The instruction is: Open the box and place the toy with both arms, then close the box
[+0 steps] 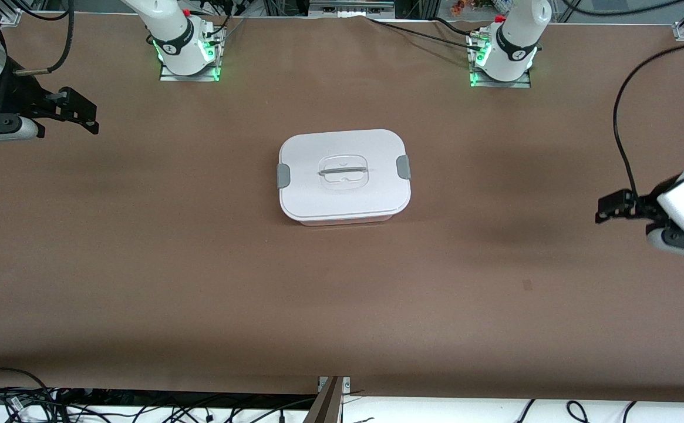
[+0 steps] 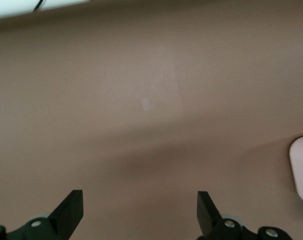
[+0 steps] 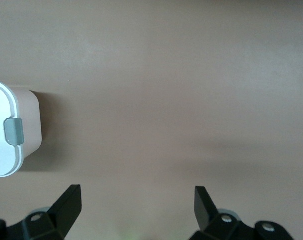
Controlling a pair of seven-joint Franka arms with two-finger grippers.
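Observation:
The box (image 1: pixel 342 202) stands in the middle of the table with its white lid (image 1: pixel 318 147) on, grey clips on both ends and the clear handle (image 1: pixel 343 171) in the lid's middle. The toy is out of view. My left gripper (image 1: pixel 601 210) hangs open and empty over bare table at the left arm's end, well apart from the box; its wrist view (image 2: pixel 138 200) shows a sliver of the box (image 2: pixel 302 170). My right gripper (image 1: pixel 86 114) hangs open and empty over the right arm's end; its wrist view (image 3: pixel 136 195) shows the box's end (image 3: pixel 29 125) with one clip (image 3: pixel 14 131).
The brown table (image 1: pixel 342 305) stretches wide around the box. Both arm bases (image 1: pixel 186 53) stand at the table's edge farthest from the front camera. Cables lie past the edge nearest that camera.

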